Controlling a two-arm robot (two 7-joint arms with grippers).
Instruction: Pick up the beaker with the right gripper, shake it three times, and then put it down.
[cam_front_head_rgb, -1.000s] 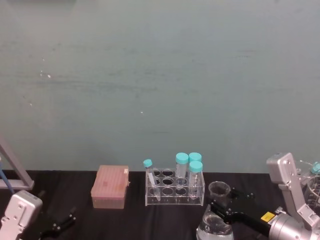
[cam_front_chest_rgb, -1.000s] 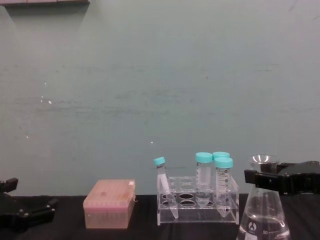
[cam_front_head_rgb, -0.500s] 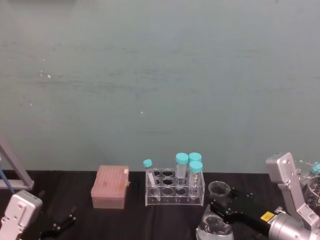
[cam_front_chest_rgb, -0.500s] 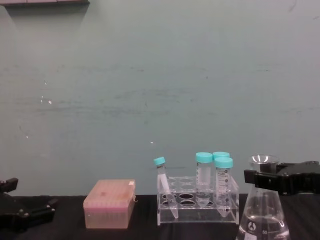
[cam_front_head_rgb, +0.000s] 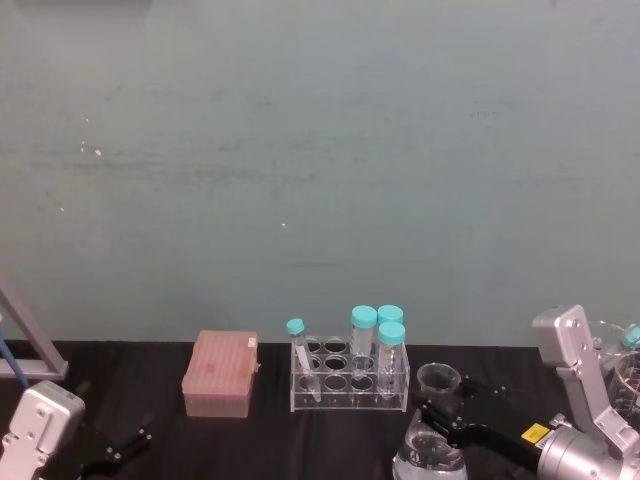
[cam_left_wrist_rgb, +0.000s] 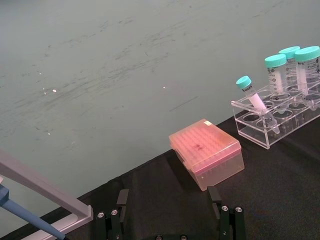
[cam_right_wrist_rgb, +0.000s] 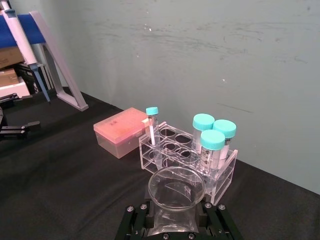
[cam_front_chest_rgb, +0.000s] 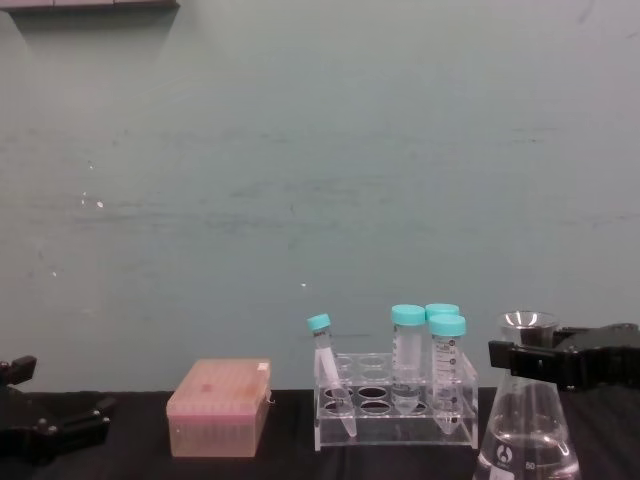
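The beaker (cam_front_head_rgb: 438, 378) is a clear conical flask with clear liquid, at the front right of the black table. My right gripper (cam_front_head_rgb: 445, 420) is shut on the beaker's neck just below the flared rim. In the chest view the black jaws of the right gripper (cam_front_chest_rgb: 527, 358) clasp the neck, and the wide body of the beaker (cam_front_chest_rgb: 527, 430) hangs below them, its base cut off by the view's edge. The right wrist view looks down into the beaker's mouth (cam_right_wrist_rgb: 176, 187) between the jaws. My left gripper (cam_left_wrist_rgb: 167, 200) is parked open at the front left.
A clear rack (cam_front_head_rgb: 350, 378) with several teal-capped tubes stands just left of and behind the flask. A pink tip box (cam_front_head_rgb: 220, 373) sits left of the rack. A pipette stand (cam_front_head_rgb: 25, 340) is at the far left. More glassware (cam_front_head_rgb: 630, 370) shows at the right edge.
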